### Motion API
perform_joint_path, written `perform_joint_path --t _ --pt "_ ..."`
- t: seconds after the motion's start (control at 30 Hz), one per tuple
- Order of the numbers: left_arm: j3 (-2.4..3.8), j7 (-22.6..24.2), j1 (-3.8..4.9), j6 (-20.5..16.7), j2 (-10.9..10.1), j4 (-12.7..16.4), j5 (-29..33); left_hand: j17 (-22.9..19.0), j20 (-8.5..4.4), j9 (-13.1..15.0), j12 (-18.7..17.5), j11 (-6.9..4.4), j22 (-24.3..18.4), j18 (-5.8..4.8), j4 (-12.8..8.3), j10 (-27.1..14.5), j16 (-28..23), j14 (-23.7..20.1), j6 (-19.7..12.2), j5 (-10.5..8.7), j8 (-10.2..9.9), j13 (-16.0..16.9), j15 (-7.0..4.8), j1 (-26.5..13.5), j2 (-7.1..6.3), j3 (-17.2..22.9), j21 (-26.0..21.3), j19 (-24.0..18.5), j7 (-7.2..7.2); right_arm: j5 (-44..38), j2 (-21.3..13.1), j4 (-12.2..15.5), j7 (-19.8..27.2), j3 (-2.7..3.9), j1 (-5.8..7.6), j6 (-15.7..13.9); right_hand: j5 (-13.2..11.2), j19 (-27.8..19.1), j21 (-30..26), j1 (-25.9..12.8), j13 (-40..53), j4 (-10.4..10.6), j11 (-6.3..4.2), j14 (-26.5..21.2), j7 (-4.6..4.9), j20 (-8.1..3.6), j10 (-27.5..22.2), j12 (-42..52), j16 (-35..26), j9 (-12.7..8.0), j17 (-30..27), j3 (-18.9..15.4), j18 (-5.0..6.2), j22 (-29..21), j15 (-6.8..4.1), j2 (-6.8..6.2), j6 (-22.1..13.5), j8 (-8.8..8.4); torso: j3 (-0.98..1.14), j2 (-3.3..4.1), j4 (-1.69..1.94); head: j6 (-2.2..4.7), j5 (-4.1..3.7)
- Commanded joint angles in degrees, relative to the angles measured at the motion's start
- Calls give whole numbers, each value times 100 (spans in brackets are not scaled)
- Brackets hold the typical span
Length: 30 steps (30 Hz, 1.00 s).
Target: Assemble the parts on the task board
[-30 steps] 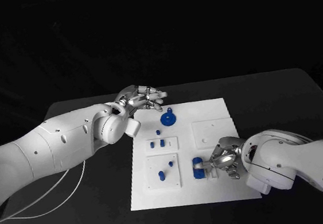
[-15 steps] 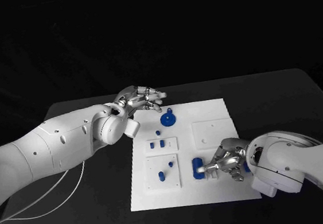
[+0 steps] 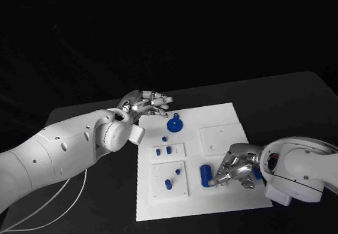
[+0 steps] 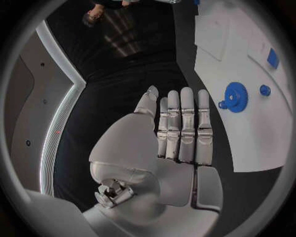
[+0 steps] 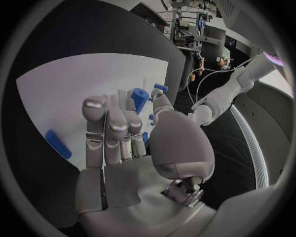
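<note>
R hand [image 3: 237, 168] has slid down-left on the task board [image 3: 218, 118], now hovering closed by the blue cylinder [image 3: 206, 176] near the board's front edge. L hand [image 3: 145, 104] stays put, released, fingers straight, by the blue gear [image 3: 174, 124].

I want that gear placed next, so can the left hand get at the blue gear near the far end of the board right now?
Probably yes. The left hand hovers open beside the blue gear on the task board, with nothing lying between them.

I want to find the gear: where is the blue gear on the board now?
In the head view the blue gear lies at the task board's far left corner, just beside the left hand.
</note>
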Motion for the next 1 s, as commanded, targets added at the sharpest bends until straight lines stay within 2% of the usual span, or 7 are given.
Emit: perform_joint_path --t 0.03,0.2,0.33,0.53,0.63,0.77,1.0 --pt "3 21 2 92 8 13 1 -9 0 -1 18 -10 -2 -84 -16 -28 37 -39 -3 20 -28 -9 14 48 14 -19 17 49 14 -152 40 -26 144 2 -5 185 72 302 36 -4 9 8 -12 27 -11 -10 21 30 28 -4 14 61 -48 453 -24 -17 81 2 -6 2 7 -9 -13" --pt "3 4 2 116 7 13 -5 -9 0 -1 18 -10 -2 -84 -16 -28 37 -39 -3 20 -28 -9 14 48 14 -19 17 49 14 -214 107 -97 12 2 -5 119 -100 308 42 -42 14 -44 -40 30 -46 -29 47 41 32 -10 21 196 -64 451 -42 175 166 -2 -7 3 12 -22 -16" --pt "3 -10 2 139 4 16 -19 -12 1 -3 16 -8 1 -84 -16 -31 36 -44 -1 19 -31 -11 16 44 14 -21 17 47 15 -232 154 -148 -85 1 -6 76 -154 313 97 -183 47 -15 -49 34 -57 -39 75 80 67 -20 47 478 -75 459 -51 139 190 -1 -9 1 13 -26 -17" --pt "3 -10 2 150 3 19 -28 -14 3 -3 13 -6 1 -84 -15 -37 34 -49 2 17 -30 -12 18 43 14 -21 15 42 14 -395 245 -223 -310 0 -9 -33 -330 317 125 -195 66 -161 -82 38 -105 -63 139 109 80 -18 51 720 -95 457 -76 289 286 -2 -8 2 11 -35 -12" --pt "3 -15 2 159 -2 20 -30 -14 2 -3 14 -8 1 -84 -19 -35 36 -46 8 19 -30 -13 17 52 19 -16 16 43 10 -476 269 -253 -424 0 -10 -88 -887 321 159 -82 94 -359 -106 39 -146 -82 187 136 81 -29 46 1356 -112 461 -98 356 334 -7 -9 -2 8 -41 -22" --pt "3 -23 2 170 -5 20 -33 -15 2 -4 14 -9 3 -84 -20 -33 37 -46 16 20 -29 -13 16 54 21 -15 17 43 8 -514 282 -269 -485 -1 -11 -103 -911 320 178 -318 123 -714 -120 41 -154 -90 209 135 87 -19 35 1846 -125 458 -99 315 372 0 -9 -2 4 -48 -20" --pt "2 -37 2 193 -11 24 -48 -15 2 -4 14 -9 3 -84 -20 -33 37 -46 16 20 -29 -13 16 54 21 -15 17 43 8 -606 279 -279 -524 -3 -13 -105 -808 319 189 -354 143 -812 -124 36 -159 -91 218 141 82 -9 20 1860 -127 460 -101 304 387 0 -6 -2 3 -48 -18"
